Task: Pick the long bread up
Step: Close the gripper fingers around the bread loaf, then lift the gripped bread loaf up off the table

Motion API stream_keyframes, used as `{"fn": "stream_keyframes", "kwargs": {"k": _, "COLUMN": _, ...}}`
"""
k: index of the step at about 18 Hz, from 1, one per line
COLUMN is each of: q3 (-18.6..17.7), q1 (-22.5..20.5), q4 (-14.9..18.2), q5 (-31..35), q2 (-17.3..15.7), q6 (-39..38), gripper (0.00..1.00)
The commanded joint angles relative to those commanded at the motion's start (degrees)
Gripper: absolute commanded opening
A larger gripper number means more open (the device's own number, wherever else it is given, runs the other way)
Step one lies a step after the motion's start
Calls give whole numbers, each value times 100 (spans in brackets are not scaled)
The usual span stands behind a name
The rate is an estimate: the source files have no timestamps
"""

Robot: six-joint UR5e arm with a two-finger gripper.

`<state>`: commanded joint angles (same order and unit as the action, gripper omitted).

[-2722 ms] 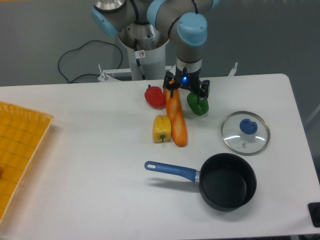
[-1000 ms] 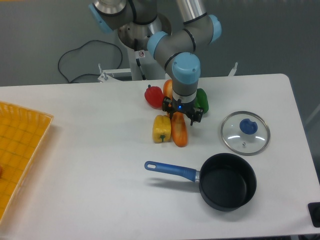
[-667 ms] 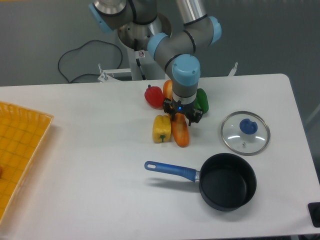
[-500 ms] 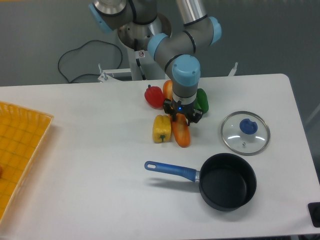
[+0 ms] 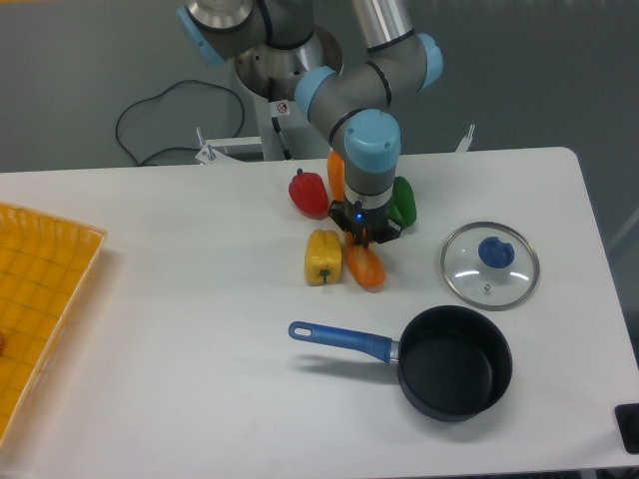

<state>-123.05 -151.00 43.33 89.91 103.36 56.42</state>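
Two-finger gripper lowered over the middle of the long orange-golden toy baguette, jaws drawn narrow against its sides. Baguette lying on the white table, just beside the small yellow bell pepper, between red pepper and green pepper.

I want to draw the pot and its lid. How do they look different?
The pot is black and deep, while the lid is see-through and flat. The pot has a long blue handle sticking out to the side; the lid has a small round blue knob in its middle. The pot sits nearer the camera, the lid behind it, apart from it. Both are round and rest on the white table.
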Motion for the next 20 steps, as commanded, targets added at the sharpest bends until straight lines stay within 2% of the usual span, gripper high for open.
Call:
{"fn": "stream_keyframes", "kwargs": {"k": 3, "q3": 0, "q1": 17, "q4": 9, "q5": 26, "q2": -88, "q6": 27, "gripper": 20}}
{"fn": "stream_keyframes", "kwargs": {"k": 5, "q3": 0, "q1": 9, "q4": 70, "q5": 35, "q2": -263, "q6": 44, "gripper": 20}}
{"fn": "stream_keyframes", "kwargs": {"k": 7, "q3": 26, "q1": 9, "q4": 359, "q5": 35, "q2": -465, "q6": 44, "gripper": 20}}
{"fn": "stream_keyframes", "kwargs": {"k": 9, "q3": 210, "q1": 0, "q4": 824, "q5": 44, "q2": -606, "q6": 44, "gripper": 20}}
{"fn": "stream_keyframes", "kwargs": {"k": 13, "q3": 991, "q1": -26, "q4": 2229, "q5": 35, "q2": -712, "q6": 44, "gripper": 20}}
{"fn": "stream_keyframes", "kwargs": {"k": 15, "q3": 1317, "q1": -70, "q4": 2618, "q5": 0, "q2": -712, "q6": 44, "gripper": 20}}
{"fn": "stream_keyframes", "kwargs": {"k": 20, "q3": 1766, "q1": -79, "q4": 2672, "q5": -26, "q2": -660, "q6": 44, "gripper": 20}}
